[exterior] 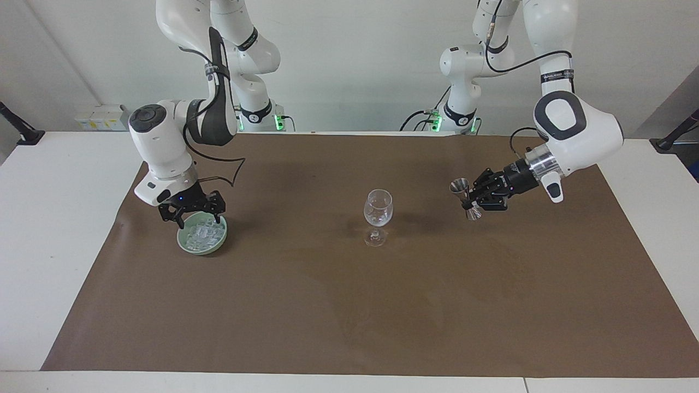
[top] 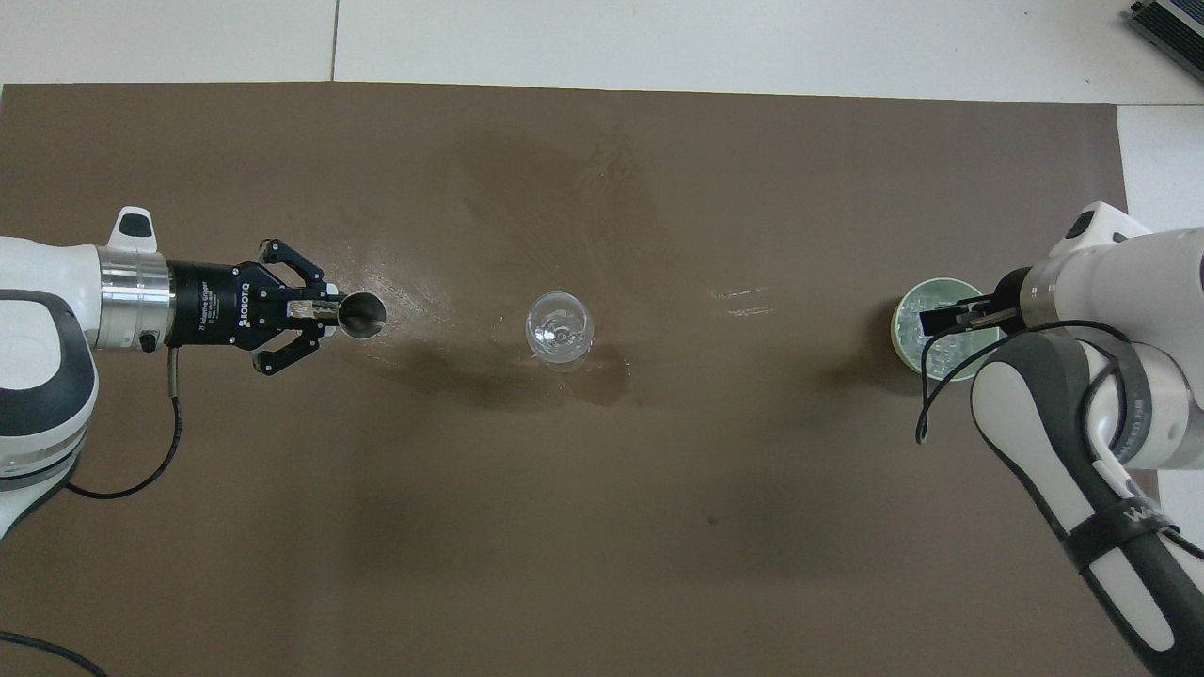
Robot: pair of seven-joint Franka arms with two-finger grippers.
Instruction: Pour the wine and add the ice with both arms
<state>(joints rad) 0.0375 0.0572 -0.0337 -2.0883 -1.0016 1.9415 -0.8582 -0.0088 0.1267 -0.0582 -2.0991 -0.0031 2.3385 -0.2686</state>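
A pale green bowl (exterior: 212, 250) holds the ice (exterior: 201, 235), several small clear cubes, toward the right arm's end of the table. My right gripper (exterior: 199, 220) is open and low over the bowl, its fingertips a little above the ice; the overhead view shows it over the bowl (top: 898, 331) and the ice (top: 914, 326). A clear stemmed glass (exterior: 378, 210) stands upright at mid-table, also in the overhead view (top: 559, 327). My left gripper (exterior: 474, 201) is shut on a small steel jigger (exterior: 463, 196), held at a tilt above the mat beside the glass. In the overhead view the jigger's (top: 363, 314) mouth faces up toward the camera.
A brown mat (exterior: 349, 305) covers most of the white table (exterior: 49, 229). A wet, shiny patch (top: 602, 376) lies on the mat around the glass and toward the jigger.
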